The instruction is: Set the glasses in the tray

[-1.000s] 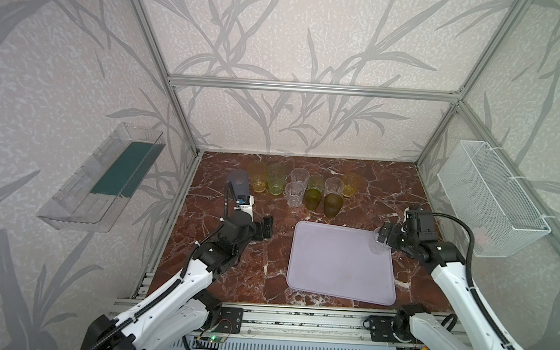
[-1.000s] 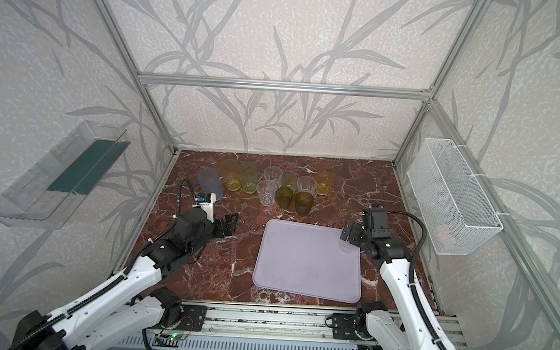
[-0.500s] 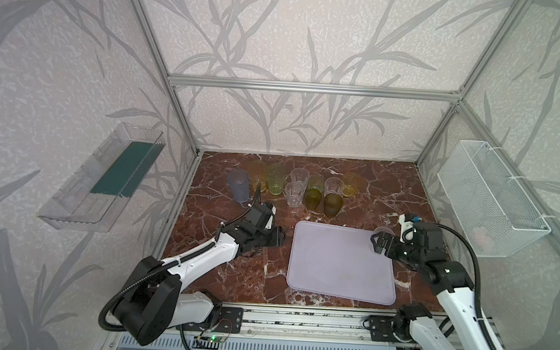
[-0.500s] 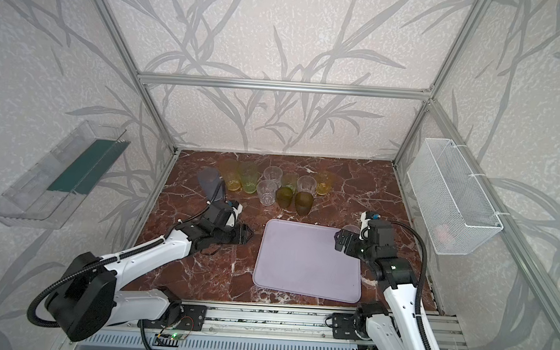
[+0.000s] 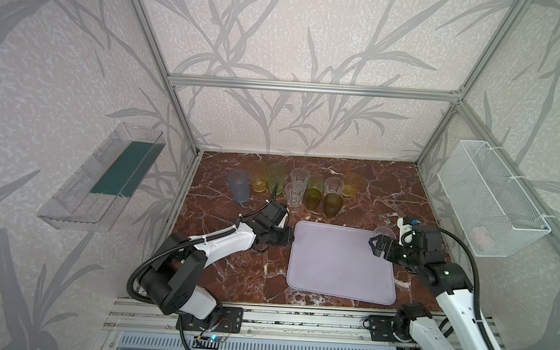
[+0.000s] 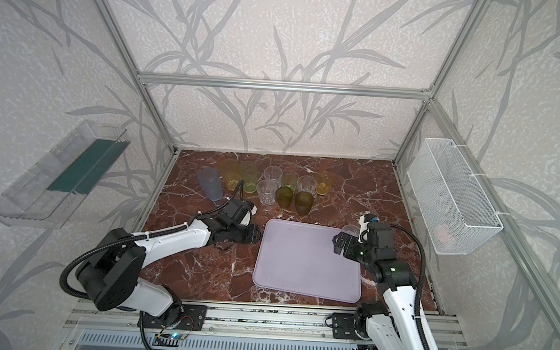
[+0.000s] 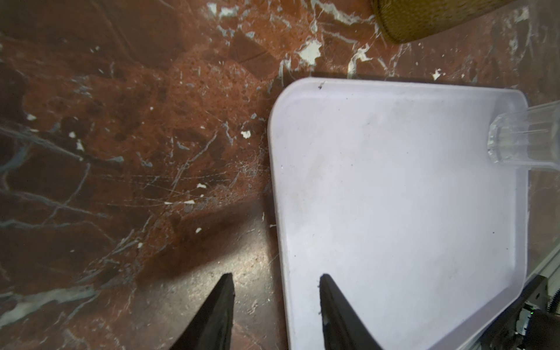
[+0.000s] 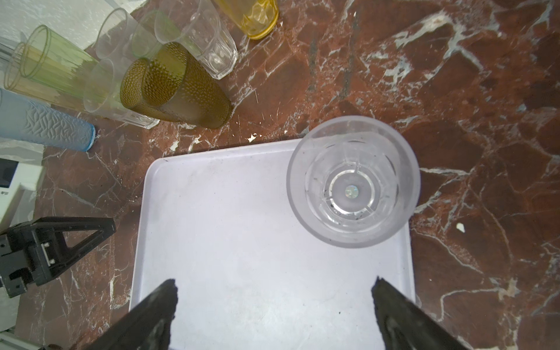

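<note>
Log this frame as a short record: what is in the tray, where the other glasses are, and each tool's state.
tray: lilac, flat on the marble table
glass in tray: one, clear, upright, at the far right corner
other glasses: clustered on the table behind the tray
right tool: open, empty, over the tray just short of that glass
left tool: half-closed and closing, empty, straddling the tray's left rim

One glass [image 5: 385, 234] on the tray [image 5: 339, 269]; other glasses [image 5: 333, 204] behind it.

lt: bright, even | shdws: soft | wrist cams: edges blurry, glare on marble top [image 7: 136, 166]
</note>
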Controlling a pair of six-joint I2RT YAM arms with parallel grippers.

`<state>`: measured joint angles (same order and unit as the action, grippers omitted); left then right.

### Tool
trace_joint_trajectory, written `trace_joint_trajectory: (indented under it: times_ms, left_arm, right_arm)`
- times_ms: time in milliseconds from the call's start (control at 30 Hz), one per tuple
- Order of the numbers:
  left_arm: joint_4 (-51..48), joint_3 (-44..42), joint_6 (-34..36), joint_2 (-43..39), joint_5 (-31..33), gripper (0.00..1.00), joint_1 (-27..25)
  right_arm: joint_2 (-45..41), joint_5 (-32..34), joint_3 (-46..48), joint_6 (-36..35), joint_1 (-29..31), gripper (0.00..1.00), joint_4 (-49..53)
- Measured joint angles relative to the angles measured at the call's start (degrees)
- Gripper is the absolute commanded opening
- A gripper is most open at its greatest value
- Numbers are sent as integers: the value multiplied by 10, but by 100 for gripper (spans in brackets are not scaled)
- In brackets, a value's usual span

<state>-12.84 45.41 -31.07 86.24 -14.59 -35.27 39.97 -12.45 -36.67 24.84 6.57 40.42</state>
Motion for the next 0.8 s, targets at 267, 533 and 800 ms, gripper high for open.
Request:
trace_joint_trajectory:
  times_ms: [267, 533, 800]
  left_arm:
    - [-2, 19, 0, 52, 9, 32, -8]
    - [0, 32, 0, 75, 19, 19, -19]
    - [-12, 55, -2, 99, 56, 9, -43]
  right_arm:
    - [6, -3, 0, 4, 0, 99, 12]
    - [4, -2, 0, 5, 0, 99, 14]
    - [4, -2, 0, 5, 0, 99, 15]
